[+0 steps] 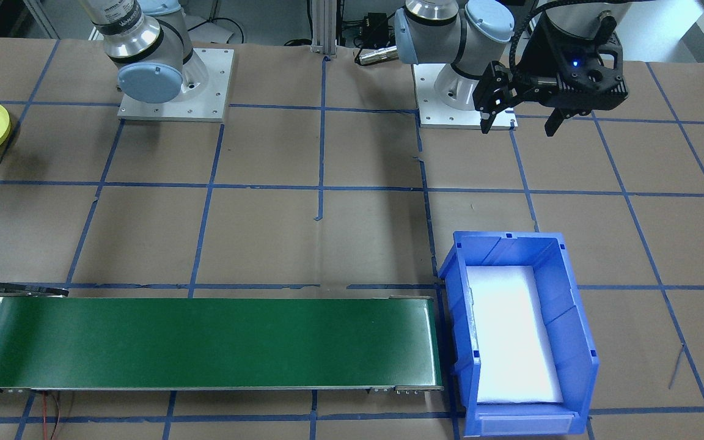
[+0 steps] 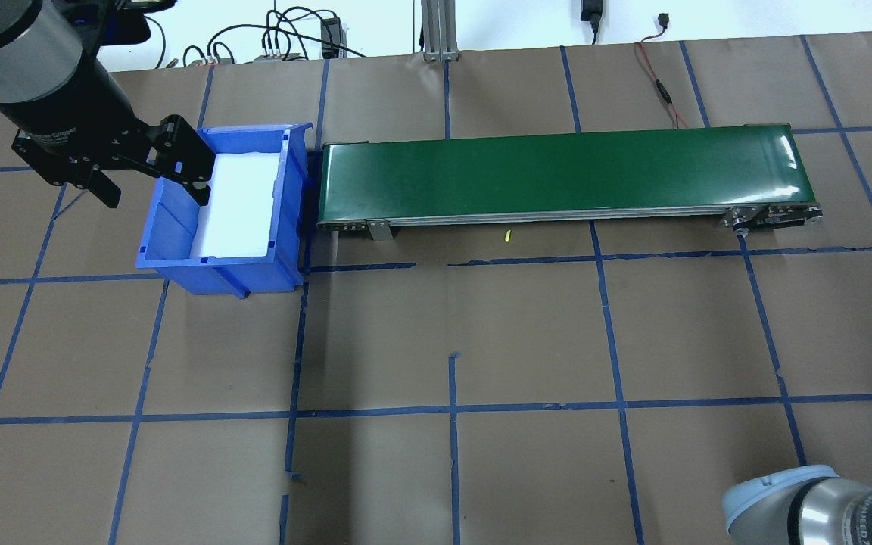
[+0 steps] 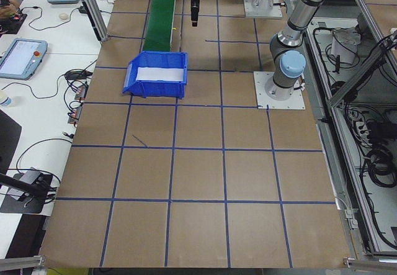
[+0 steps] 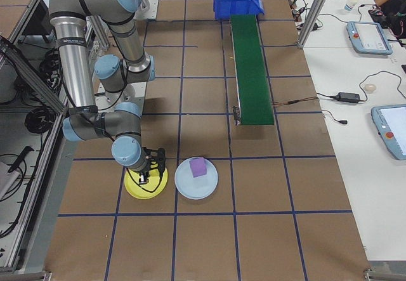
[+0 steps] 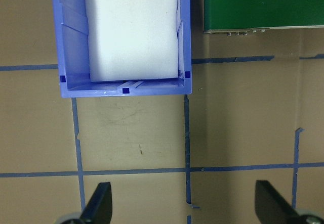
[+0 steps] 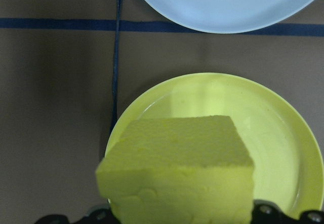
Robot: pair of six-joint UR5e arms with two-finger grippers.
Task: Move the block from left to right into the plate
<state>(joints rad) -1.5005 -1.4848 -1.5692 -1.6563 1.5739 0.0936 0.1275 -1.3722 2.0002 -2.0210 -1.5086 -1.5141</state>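
Yellow foam, in the form of a rectangular block (image 6: 177, 168), fills the lower centre of the right wrist view, being released at the frame's bottom edge by the right gripper (image 4: 151, 167), whose jaws are opening at its sides. The block sits over the round yellow plate (image 6: 273, 138), low in that frame; whether it touches the plate surface cannot be determined. A round pale blue plate (image 6: 223, 4) lies just beside, at the top edge. Only the exterior right view shows a purple block (image 4: 198, 166) resting on that blue plate. The left gripper (image 2: 156, 174), upper left of the overhead view, is spread wide and holds nothing; its fingertips (image 5: 98, 206) frame bare brown paper. The blue plastic bin (image 2: 179, 257) with white lining stands beside the green conveyor belt (image 2: 557, 174).
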